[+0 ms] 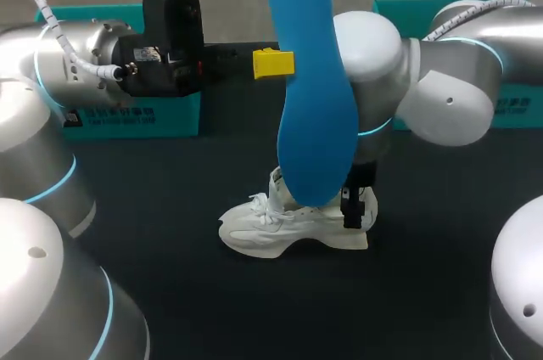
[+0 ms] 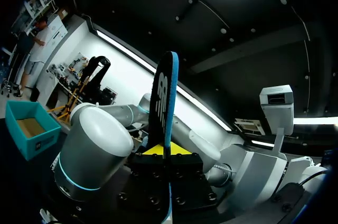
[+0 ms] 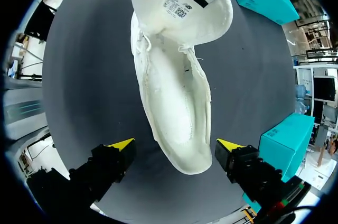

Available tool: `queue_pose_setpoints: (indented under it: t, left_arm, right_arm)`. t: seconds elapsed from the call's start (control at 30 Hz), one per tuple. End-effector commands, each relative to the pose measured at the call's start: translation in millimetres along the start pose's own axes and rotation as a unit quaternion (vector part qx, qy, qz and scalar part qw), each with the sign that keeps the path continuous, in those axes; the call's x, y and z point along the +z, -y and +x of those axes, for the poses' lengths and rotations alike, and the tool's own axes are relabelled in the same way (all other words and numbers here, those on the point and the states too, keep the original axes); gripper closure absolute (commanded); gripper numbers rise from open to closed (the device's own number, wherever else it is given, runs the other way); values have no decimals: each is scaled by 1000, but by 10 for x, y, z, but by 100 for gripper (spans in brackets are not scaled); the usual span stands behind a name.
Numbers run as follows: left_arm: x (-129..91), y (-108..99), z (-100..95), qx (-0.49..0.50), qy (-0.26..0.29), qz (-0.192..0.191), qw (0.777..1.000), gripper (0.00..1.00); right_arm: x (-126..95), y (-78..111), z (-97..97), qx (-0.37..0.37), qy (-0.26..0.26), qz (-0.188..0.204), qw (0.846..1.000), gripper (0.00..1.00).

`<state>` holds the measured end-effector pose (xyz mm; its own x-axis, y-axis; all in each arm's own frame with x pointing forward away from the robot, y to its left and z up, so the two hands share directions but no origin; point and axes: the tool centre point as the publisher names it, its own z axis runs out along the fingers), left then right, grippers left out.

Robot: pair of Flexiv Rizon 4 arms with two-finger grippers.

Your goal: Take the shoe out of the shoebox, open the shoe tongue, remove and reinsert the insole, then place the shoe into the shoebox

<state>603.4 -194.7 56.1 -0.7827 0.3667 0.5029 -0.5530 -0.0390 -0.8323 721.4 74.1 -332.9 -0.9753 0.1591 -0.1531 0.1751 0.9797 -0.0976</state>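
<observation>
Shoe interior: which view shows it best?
Right wrist view: it looks straight down into the white shoe, tongue folded back, heel inside the open right claw. Head view shows only its side, partly behind the blue insole. Left wrist view shows the insole instead.

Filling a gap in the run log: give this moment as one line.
left claw: shut on blue insole, held upright | right claw: open, astride heel | shoe: on table, tongue open

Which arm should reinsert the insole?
Left. The left claw is shut on the insole, upright above the shoe; the right claw is open, flanking the shoe, empty.
</observation>
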Motion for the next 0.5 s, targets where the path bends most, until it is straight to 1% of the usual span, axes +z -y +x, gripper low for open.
queue_pose_setpoints:
  t: [0.03,0.17,0.23,0.27,0.33,0.37,0.5]
  left_arm:
    - [13,-6,-9,0,-1,1,1000,100]
    - [13,-6,-9,0,-1,1,1000,100]
    - [13,-6,-9,0,-1,1,1000,100]
    - [13,-6,-9,0,-1,1,1000,100]
    - [13,-6,-9,0,-1,1,1000,100]
    - [13,-6,-9,0,-1,1,1000,100]
    - [13,-6,-9,0,-1,1,1000,100]
  right_arm:
    - [7,10,9,0,1,-1,1000,0]
    - [7,10,9,0,1,-1,1000,0]
    - [-9,-80,-73,-1,5,14,1000,0]
    - [-23,-125,-110,-2,7,10,1000,0]
    - [-48,-221,-185,-13,17,18,1000,0]
    - [-58,-262,-219,-17,20,14,1000,0]
    - [-63,-388,-353,-24,26,13,999,0]
